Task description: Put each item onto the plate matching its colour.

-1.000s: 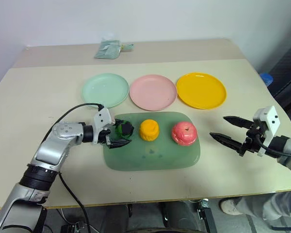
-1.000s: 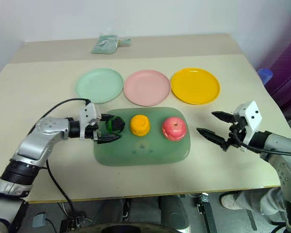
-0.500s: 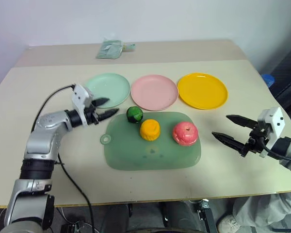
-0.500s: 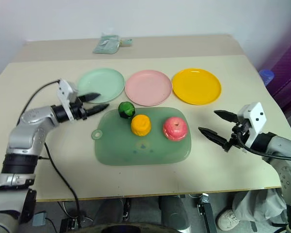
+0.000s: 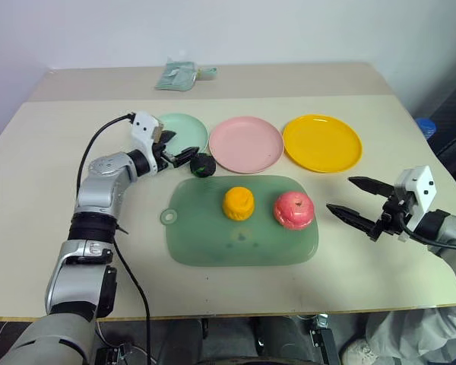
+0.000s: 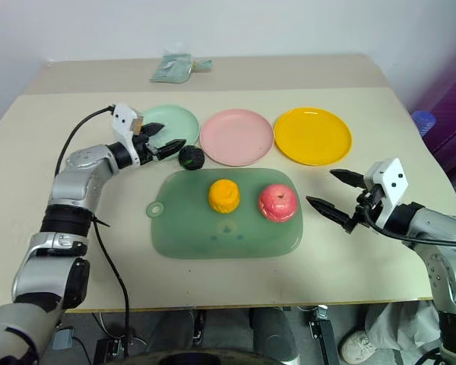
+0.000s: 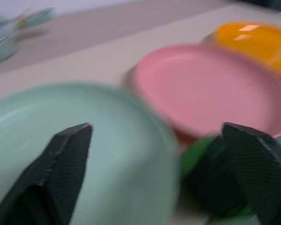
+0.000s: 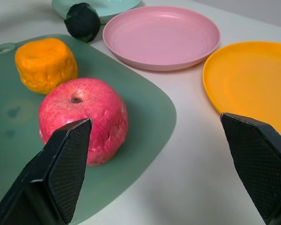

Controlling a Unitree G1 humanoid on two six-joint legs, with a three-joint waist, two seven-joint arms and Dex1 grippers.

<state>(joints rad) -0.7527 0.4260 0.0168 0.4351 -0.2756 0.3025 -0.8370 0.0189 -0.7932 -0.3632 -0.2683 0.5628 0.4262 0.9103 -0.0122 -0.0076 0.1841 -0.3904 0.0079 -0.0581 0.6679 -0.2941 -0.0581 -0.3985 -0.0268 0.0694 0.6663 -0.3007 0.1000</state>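
Although small and probably light, the dark green faceted ball (image 5: 203,164) is judged awkward to handle: its hard-looking, rounded shape is likely to roll or squirt out of a loose pinch, so it would best be taken across its widest part, with 1 finger on each side. It lies on the table just beside the rim of the mint green plate (image 5: 188,128), between that plate and the green tray (image 5: 213,243), not yet on the plate. The left gripper (image 5: 181,155) is seen with its 2 fingers spread apart, 1 over the plate's edge and 1 close against the ball, and nothing is clamped between them (actual contact with the ball cannot be told).

On the tray, the ribbed orange fruit (image 5: 238,203) and the pink-red apple (image 5: 292,210) sit side by side, apart from each other; both look stiff and light, and the ribs of the orange one should offer a surer hold than the apple's smooth skin. The pink plate (image 5: 245,143) and the yellow plate (image 5: 322,142) lie bare in a row beyond the tray. The right gripper (image 5: 357,199) is held wide open and empty near the tray's right end.

The table (image 5: 45,213) is flat, pale and smooth, so little is offered to stop a rolling fruit. A folded greenish cloth (image 5: 179,75) lies at the far edge, by a plain wall.
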